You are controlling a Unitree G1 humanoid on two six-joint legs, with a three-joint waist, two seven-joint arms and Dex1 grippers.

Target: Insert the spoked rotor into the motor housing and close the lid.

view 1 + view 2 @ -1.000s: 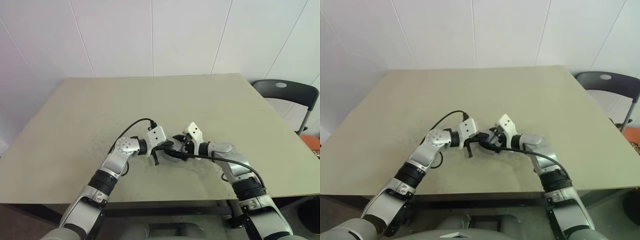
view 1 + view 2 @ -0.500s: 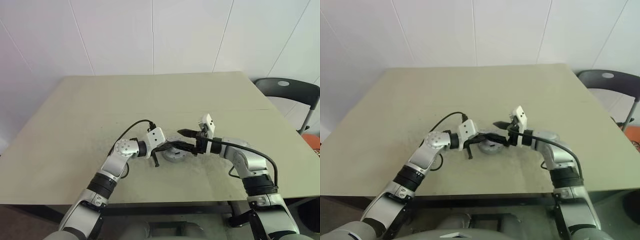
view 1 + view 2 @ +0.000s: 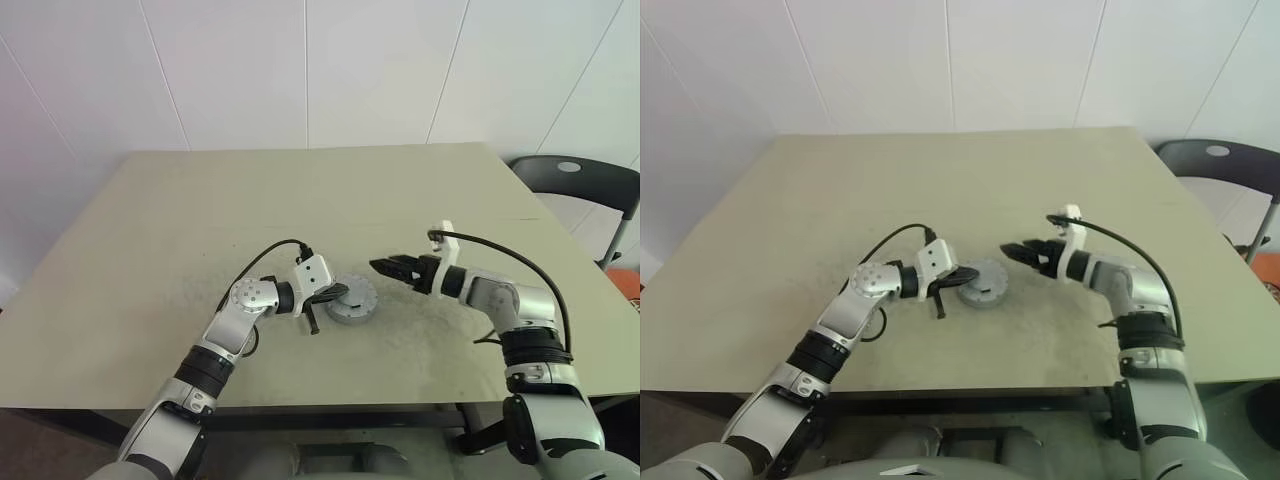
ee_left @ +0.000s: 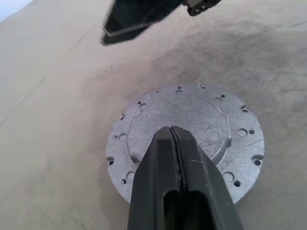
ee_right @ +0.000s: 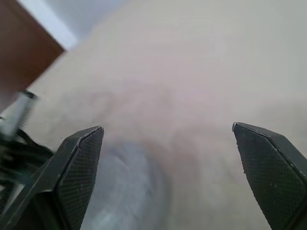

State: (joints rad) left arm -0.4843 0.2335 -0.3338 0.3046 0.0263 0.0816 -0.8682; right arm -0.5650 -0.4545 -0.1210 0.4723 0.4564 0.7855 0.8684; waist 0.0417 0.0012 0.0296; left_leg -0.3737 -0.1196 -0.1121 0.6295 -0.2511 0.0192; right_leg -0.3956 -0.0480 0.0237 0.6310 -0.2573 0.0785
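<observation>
The beige table (image 3: 180, 220) carries the lid (image 4: 184, 143), a round silver disc near its front edge. The left gripper (image 4: 175, 139), fingers pressed together, rests over the lid. The right gripper (image 3: 385, 268) hangs spread and empty just beside the lid.

Looks like a plain lab or test room: bare beige table (image 3: 200, 220) against white panelled wall (image 3: 300, 70), dark chair (image 3: 575, 185) at far right, something orange (image 3: 628, 285) behind it. Table top scuffed near the middle.
</observation>
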